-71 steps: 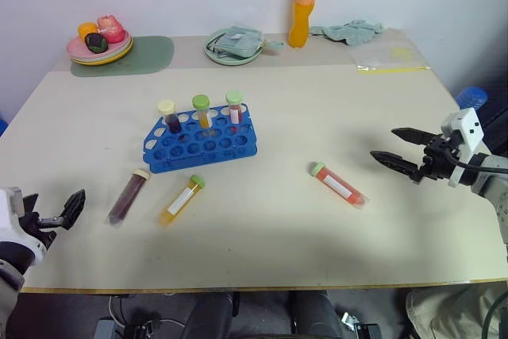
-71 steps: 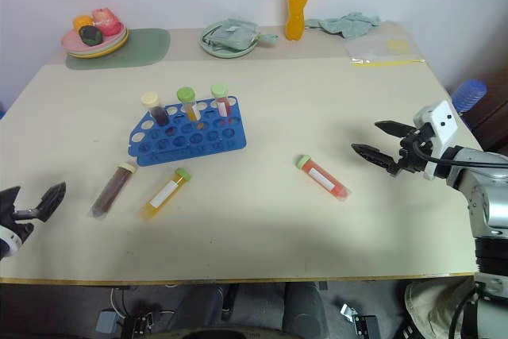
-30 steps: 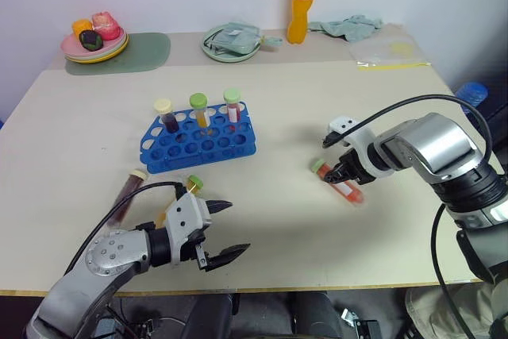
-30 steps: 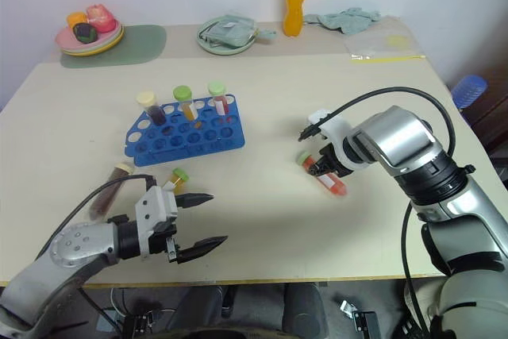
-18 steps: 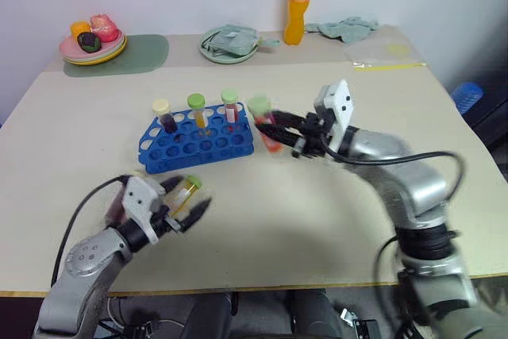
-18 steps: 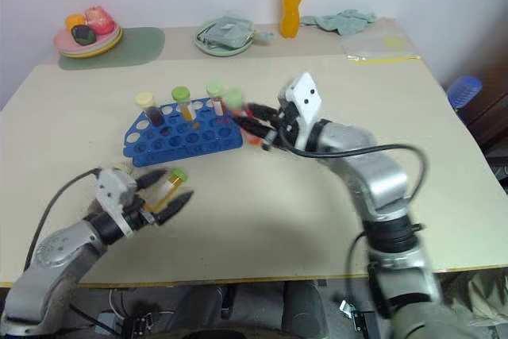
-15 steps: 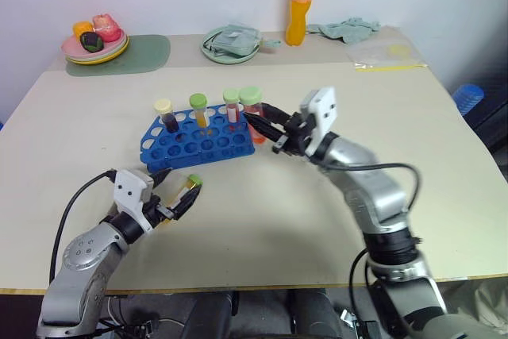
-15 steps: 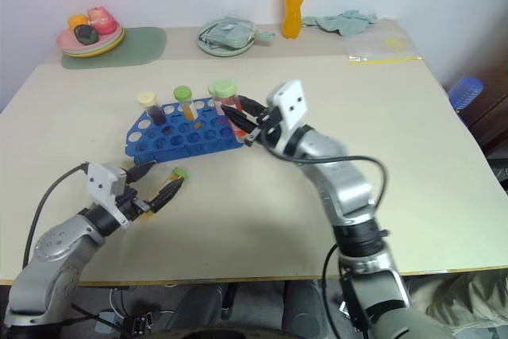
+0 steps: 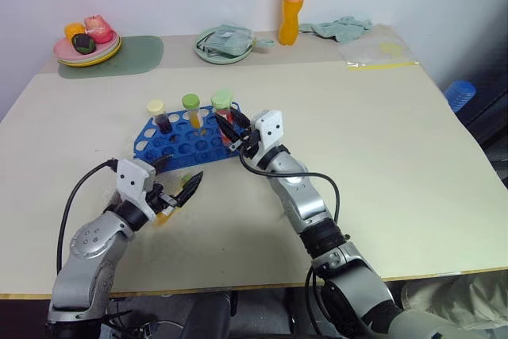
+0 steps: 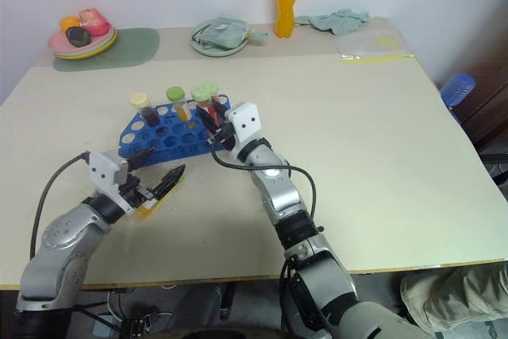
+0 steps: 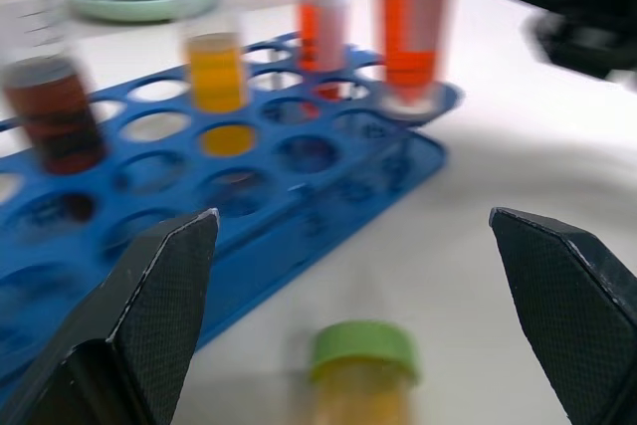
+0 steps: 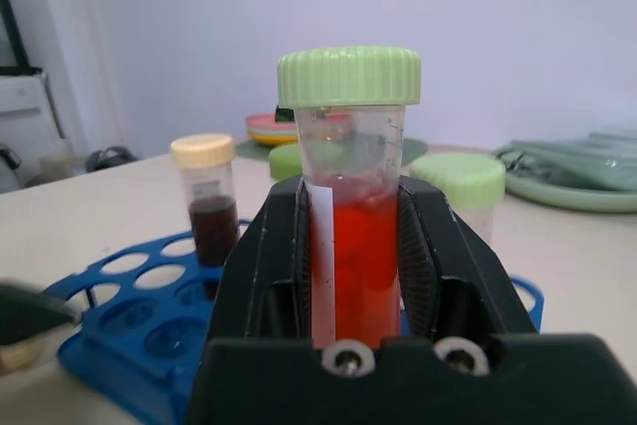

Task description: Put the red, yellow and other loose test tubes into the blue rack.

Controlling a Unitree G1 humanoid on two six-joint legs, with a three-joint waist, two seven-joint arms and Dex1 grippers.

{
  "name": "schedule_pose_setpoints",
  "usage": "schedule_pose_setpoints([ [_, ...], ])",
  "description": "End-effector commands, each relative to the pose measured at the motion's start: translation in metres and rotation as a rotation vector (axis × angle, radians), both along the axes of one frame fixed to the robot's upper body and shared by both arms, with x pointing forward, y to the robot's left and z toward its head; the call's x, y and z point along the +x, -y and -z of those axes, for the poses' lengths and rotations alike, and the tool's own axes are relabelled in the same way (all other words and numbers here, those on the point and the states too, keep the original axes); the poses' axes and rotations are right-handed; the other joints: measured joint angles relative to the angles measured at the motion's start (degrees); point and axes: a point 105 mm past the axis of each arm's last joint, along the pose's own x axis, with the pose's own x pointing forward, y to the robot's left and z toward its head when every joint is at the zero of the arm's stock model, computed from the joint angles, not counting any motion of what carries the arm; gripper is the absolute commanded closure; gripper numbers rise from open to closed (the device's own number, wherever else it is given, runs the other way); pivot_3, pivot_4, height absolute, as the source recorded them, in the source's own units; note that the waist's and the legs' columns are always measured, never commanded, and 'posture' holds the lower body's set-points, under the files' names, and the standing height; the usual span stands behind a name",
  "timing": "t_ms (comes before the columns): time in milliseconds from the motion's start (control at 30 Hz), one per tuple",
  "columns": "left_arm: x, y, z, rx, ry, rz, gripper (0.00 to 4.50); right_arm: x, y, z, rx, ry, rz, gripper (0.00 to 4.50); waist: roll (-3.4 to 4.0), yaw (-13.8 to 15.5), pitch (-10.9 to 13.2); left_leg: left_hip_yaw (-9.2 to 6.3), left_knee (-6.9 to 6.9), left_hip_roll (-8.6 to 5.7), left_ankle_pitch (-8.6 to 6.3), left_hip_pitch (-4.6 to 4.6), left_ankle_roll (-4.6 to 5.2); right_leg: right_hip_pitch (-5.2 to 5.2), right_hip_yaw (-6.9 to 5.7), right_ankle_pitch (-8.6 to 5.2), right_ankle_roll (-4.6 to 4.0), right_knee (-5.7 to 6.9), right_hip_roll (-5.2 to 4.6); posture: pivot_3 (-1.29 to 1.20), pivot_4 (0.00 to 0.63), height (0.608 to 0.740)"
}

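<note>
Clamped between the right gripper's [image 12: 358, 246] two black fingers is a red-filled test tube [image 12: 350, 196] with a pale green screw cap, held upright, a white label strip running down its side; no writing on the strip can be made out. In the left eye view this gripper sits just left of centre, at the right end of the blue rack [image 9: 184, 148], with the tube's foot at the rack's corner holes; whether it is seated in a hole I cannot tell. Lower left in that view, the left gripper [image 9: 176, 183] has its fingers spread wide and holds nothing; a yellow-filled tube [image 11: 361, 380] with a green cap lies on the table [image 9: 381, 132] between the fingertips. In the rack stand three capped tubes: a dark brown one with a cream cap [image 9: 158, 115], a yellow one with a green cap [image 9: 191, 110], and a red one [image 11: 320, 32] beside the held tube. Farther out, along the top of the frame, are a plate of toy food [image 9: 83, 40] on a green mat [image 9: 127, 55] at upper left, a green dish holding a folded cloth [image 9: 225, 42], an orange drink bottle [image 9: 290, 7] whose label is unreadable, a crumpled cloth [image 9: 345, 28], and a clear bag [image 9: 377, 52].
</note>
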Motion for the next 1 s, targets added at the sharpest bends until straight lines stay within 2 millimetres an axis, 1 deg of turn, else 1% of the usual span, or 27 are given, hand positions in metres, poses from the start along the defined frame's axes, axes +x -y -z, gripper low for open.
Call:
schedule_pose_setpoints([
  [33,-0.004,0.011,-0.011,0.019,0.04,0.032,0.0,0.004,0.002,-0.01,0.043,0.034,0.027,3.77,0.0,-0.2,0.0,0.0,0.0,0.0,0.0,0.0,0.0,0.0,0.0,0.0,0.0,0.0,0.0,0.0,0.15,0.74],
  [133,-0.006,0.015,-0.014,0.018,0.037,0.045,0.0,0.005,0.002,-0.008,0.043,0.033,0.022,3.77,0.01,-0.6,0.0,0.0,-0.01,0.0,0.0,0.02,0.01,0.0,0.02,0.0,0.0,0.01,0.01,0.0,0.15,0.74],
  [367,-0.005,0.017,-0.016,0.026,0.033,0.046,0.0,-0.005,-0.004,-0.003,0.034,0.035,-0.04,3.77,0.02,-0.8,0.0,0.1,-0.08,0.16,-0.02,0.1,0.03,-0.13,0.26,-0.01,-0.02,0.15,0.12,0.0,0.15,0.74],
  [500,-0.005,0.019,-0.018,0.026,0.032,0.048,0.0,-0.007,-0.007,-0.001,0.027,0.033,-0.051,3.77,0.01,-0.8,0.0,0.18,-0.1,0.19,-0.02,0.18,0.04,-0.12,0.37,0.0,-0.02,0.15,0.15,0.0,0.15,0.74],
  [733,-0.006,0.021,-0.018,0.025,0.026,0.052,0.0,-0.002,-0.012,0.0,0.01,0.013,-0.049,3.77,0.01,-0.7,0.0,0.24,-0.09,0.28,-0.05,0.22,0.09,-0.11,0.45,0.02,-0.06,0.16,0.23,0.0,0.15,0.74],
  [1000,-0.007,0.022,-0.02,0.022,0.023,0.048,0.0,0.003,-0.011,0.001,0.006,0.013,-0.007,3.77,0.02,-0.6,0.0,0.33,-0.09,0.41,-0.06,0.27,0.08,-0.11,0.54,0.06,-0.11,0.15,0.33,0.0,0.15,0.74],
])
